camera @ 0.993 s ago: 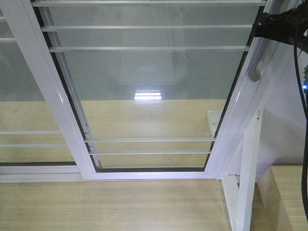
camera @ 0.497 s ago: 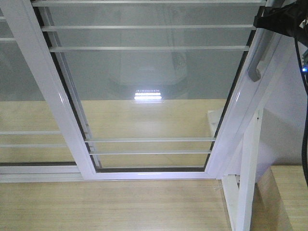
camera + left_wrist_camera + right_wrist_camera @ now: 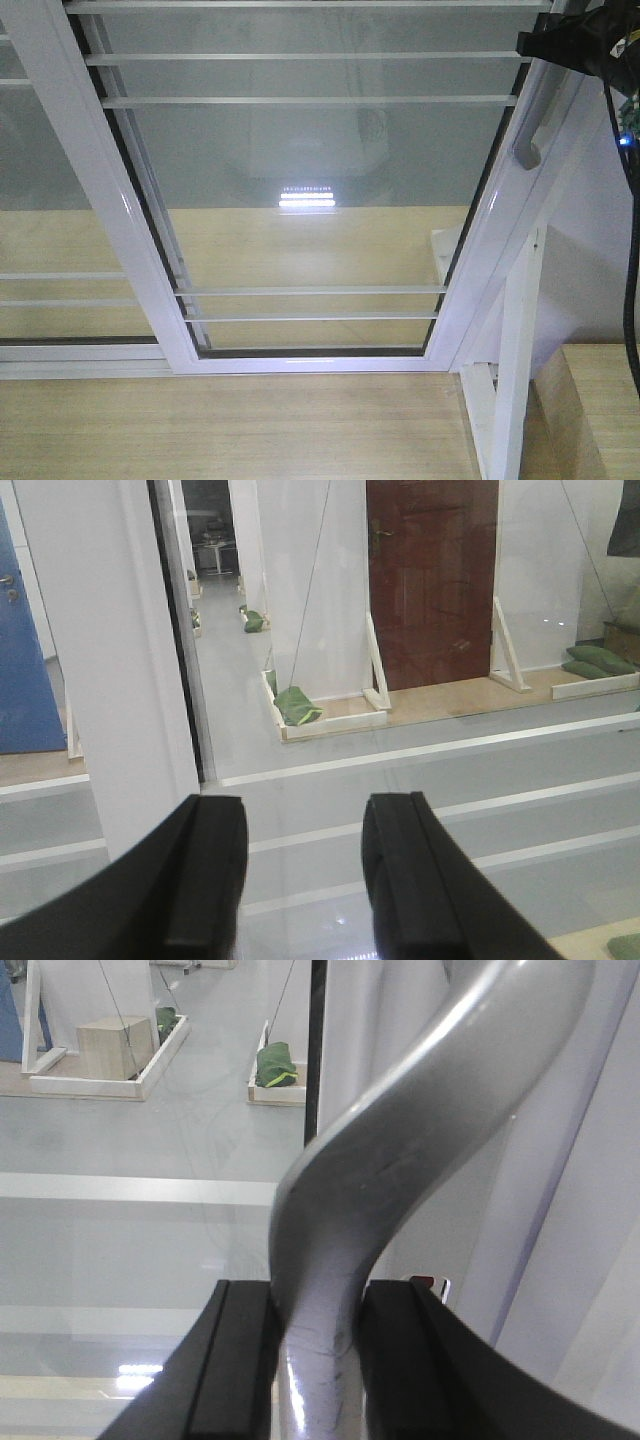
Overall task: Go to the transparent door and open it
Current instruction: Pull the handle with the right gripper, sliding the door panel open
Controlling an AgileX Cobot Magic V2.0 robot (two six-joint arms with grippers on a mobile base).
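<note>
The transparent door [image 3: 310,150] fills the front view, clear glass with thin white bars in a glossy white frame. Its curved grey handle [image 3: 527,130] runs along the right rail. My right gripper [image 3: 560,40] reaches in at the top right and is shut on that handle. In the right wrist view the grey handle [image 3: 400,1130] passes between the black fingers of the right gripper [image 3: 318,1300], touching both. My left gripper [image 3: 305,820] is open close in front of barred glass [image 3: 430,750], with nothing between its fingers.
A second white-framed barred glass panel [image 3: 40,180] without a handle lies to the left. A white support post [image 3: 515,350] stands right of the door on the wooden floor [image 3: 230,430]. Through the glass show a brown door [image 3: 430,580] and green sandbags [image 3: 298,705].
My right arm has shifted slightly to the left at the handle. The door's right rail has crept a little to the left with it.
</note>
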